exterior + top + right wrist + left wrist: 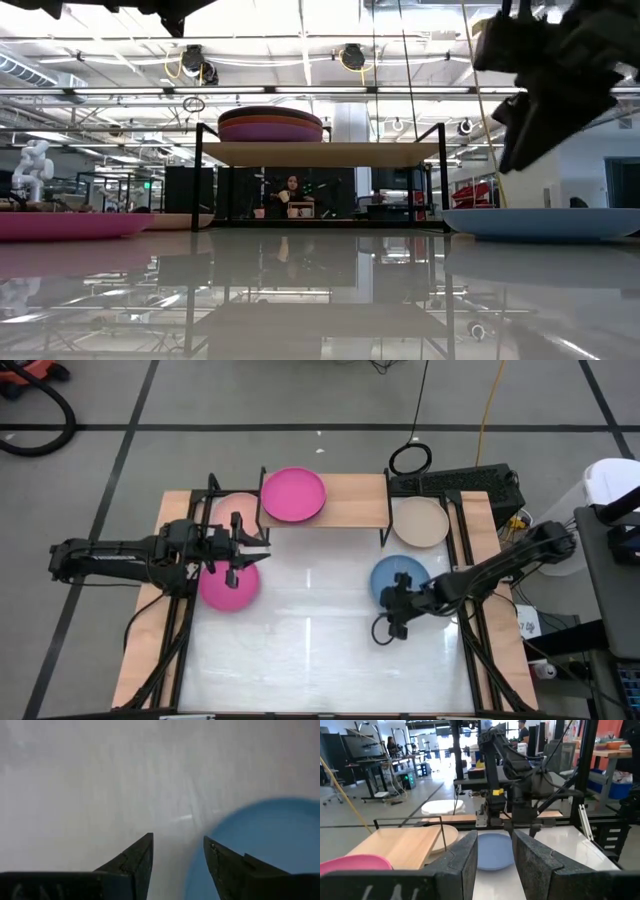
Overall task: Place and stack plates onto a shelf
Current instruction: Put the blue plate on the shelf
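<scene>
A stack of plates point(270, 125) with a hot pink one point(293, 494) on top sits on the wooden shelf point(350, 500). The magenta plate point(230, 585) lies flat on the table below my left gripper point(260, 550). That gripper is open, holds nothing and points toward the table's right point(495, 840). The blue plate point(400, 577) lies flat on the right. My right gripper point(388, 622) is open and points down above the blue plate's near-left rim point(260, 840), clear of it point(520, 140). A light pink plate point(232, 508) and a beige plate point(420, 520) lie at the shelf's two ends.
The shelf's thin black legs point(385, 535) stand on the white tabletop point(310, 630), which is bare in its middle and near part. Black frame rails point(470, 620) run along both sides of the table. A black coiled cable point(410, 458) lies beyond the shelf.
</scene>
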Controlling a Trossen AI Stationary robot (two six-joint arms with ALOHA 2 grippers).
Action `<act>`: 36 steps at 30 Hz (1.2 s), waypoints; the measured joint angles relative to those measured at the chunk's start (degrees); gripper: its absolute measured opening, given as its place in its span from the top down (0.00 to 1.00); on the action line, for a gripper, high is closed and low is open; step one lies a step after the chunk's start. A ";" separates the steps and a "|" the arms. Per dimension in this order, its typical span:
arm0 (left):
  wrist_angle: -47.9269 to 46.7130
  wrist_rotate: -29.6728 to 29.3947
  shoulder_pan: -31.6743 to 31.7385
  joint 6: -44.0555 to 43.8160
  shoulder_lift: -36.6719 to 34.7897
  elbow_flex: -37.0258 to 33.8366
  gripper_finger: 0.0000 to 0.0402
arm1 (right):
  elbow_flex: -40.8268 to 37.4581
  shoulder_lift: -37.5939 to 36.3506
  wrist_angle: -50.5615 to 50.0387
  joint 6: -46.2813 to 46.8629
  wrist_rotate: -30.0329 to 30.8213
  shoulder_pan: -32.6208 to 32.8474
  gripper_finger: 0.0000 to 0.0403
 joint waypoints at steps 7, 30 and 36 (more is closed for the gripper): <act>0.02 0.00 0.00 -0.39 0.00 0.00 0.68 | -0.02 5.36 -3.12 2.01 1.60 0.53 0.61; 0.09 -0.01 0.00 -2.60 0.00 0.00 0.68 | -0.04 11.04 -2.78 2.56 3.64 0.47 0.95; 0.15 -0.02 0.00 -5.50 0.00 0.00 0.68 | -0.05 9.59 0.10 3.63 2.85 0.43 0.99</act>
